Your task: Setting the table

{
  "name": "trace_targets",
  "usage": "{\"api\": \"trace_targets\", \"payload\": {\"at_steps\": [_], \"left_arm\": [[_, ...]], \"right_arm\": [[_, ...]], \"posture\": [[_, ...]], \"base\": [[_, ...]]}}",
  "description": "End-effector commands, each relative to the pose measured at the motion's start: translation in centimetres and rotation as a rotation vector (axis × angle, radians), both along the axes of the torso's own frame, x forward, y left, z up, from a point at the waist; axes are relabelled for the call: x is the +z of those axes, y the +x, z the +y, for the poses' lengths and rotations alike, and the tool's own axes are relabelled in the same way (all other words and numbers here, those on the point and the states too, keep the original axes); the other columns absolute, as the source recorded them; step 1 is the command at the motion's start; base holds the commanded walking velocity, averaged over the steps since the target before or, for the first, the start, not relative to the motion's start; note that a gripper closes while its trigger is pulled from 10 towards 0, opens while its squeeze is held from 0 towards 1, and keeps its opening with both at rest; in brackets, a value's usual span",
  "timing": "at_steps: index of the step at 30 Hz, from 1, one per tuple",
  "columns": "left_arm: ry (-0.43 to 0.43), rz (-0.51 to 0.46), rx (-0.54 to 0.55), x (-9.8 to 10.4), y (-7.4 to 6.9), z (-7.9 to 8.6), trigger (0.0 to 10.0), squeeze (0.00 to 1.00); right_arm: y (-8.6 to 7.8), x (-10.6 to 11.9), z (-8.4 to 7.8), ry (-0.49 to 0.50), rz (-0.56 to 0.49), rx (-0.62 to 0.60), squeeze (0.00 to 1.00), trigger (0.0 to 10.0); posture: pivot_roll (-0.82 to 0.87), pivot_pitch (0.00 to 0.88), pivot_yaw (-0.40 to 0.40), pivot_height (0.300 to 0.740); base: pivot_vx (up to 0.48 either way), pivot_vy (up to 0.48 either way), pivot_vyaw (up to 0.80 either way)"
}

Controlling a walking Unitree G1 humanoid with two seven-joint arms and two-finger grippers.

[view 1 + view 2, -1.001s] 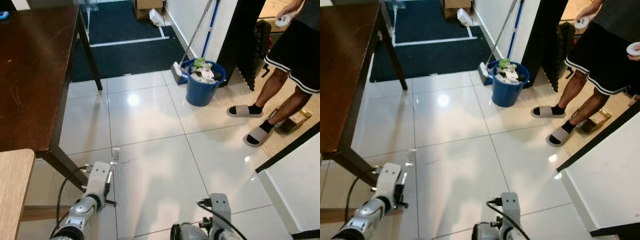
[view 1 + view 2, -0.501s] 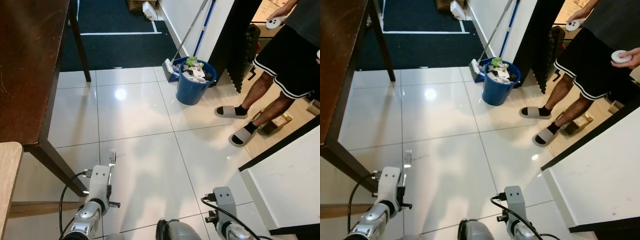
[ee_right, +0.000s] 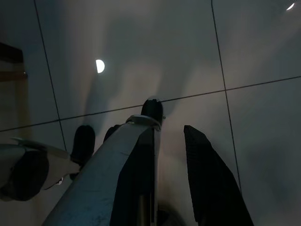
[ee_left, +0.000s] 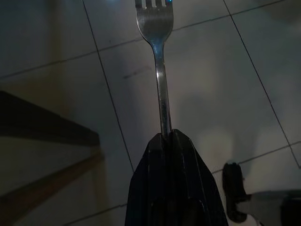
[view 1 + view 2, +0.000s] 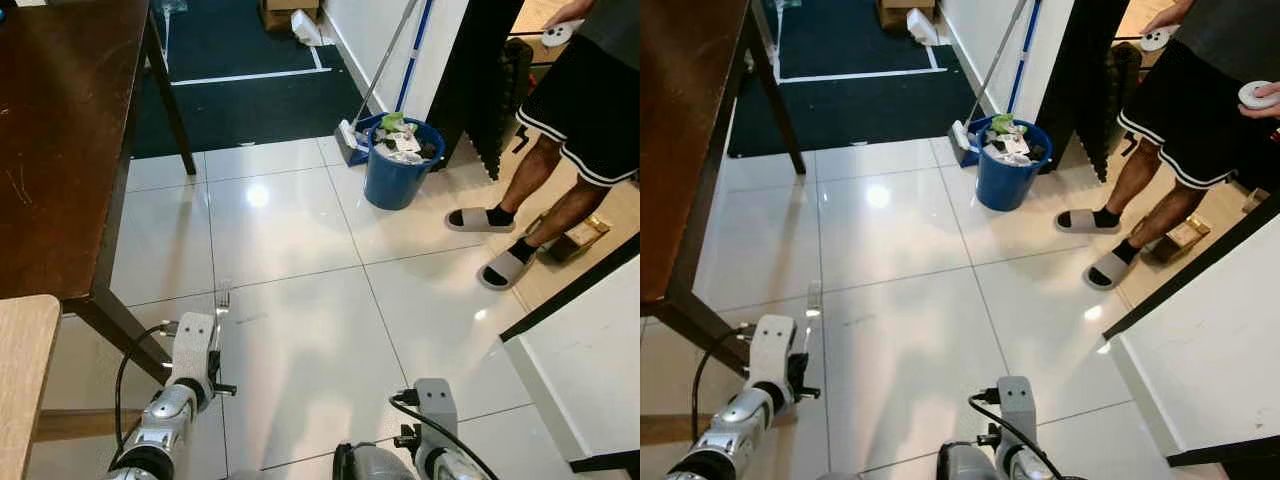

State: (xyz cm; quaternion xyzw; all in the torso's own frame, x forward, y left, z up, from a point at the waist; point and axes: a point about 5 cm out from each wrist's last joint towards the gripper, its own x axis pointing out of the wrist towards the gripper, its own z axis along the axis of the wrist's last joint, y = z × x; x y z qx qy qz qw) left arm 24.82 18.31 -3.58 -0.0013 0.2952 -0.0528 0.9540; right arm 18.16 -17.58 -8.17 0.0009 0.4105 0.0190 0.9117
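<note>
I have the dark brown wooden desk (image 5: 60, 150) on my left over the glossy white tiled floor (image 5: 290, 240). A person in black shorts and grey slides (image 5: 590, 110) stands on the far right, near a blue plastic bin stuffed with rubbish (image 5: 400, 165). My left gripper (image 4: 167, 134) has its jaws clamped together on the handle end of a slim stainless-steel fork (image 4: 157, 61), tines pointing forward above the tiles. I judge it light, rigid and slick, so the hold low on the handle could pivot. My right gripper (image 3: 169, 136) hangs idle, jaws apart.
</note>
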Motion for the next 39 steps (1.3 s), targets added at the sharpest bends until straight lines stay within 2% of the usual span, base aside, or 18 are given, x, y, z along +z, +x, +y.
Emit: {"api": "trace_targets", "payload": {"at_steps": [1, 5, 12, 39], "left_arm": [[-0.023, 0.025, -0.002, -0.6, -0.8, -0.3, 10.0, 0.0], [-0.033, 0.014, -0.032, -0.6, -0.8, -0.8, 10.0, 0.0], [-0.042, 0.003, -0.042, -0.5, -0.7, -1.2, 10.0, 0.0], [-0.057, -0.008, -0.042, -0.5, -0.8, -1.2, 10.0, 0.0]], "right_arm": [[-0.4, -0.1, -0.7, -0.01, 0.013, -0.008, 0.0, 10.0], [-0.4, -0.1, -0.9, -0.022, 0.019, 0.004, 0.0, 10.0], [-0.2, 0.0, -1.1, -0.023, 0.011, 0.006, 0.0, 10.0], [-0.6, -0.1, -1.5, -0.029, 0.022, 0.014, 0.0, 10.0]], "posture": [[0.08, 0.069, 0.016, 0.74], [0.07, 0.073, 0.009, 0.74], [0.07, 0.073, 0.005, 0.74], [0.07, 0.054, -0.002, 0.74]], "base": [[0.0, 0.0, 0.0], [0.0, 0.0, 0.0], [0.321, 0.0, 0.0], [0.344, 0.0, 0.0]]}}
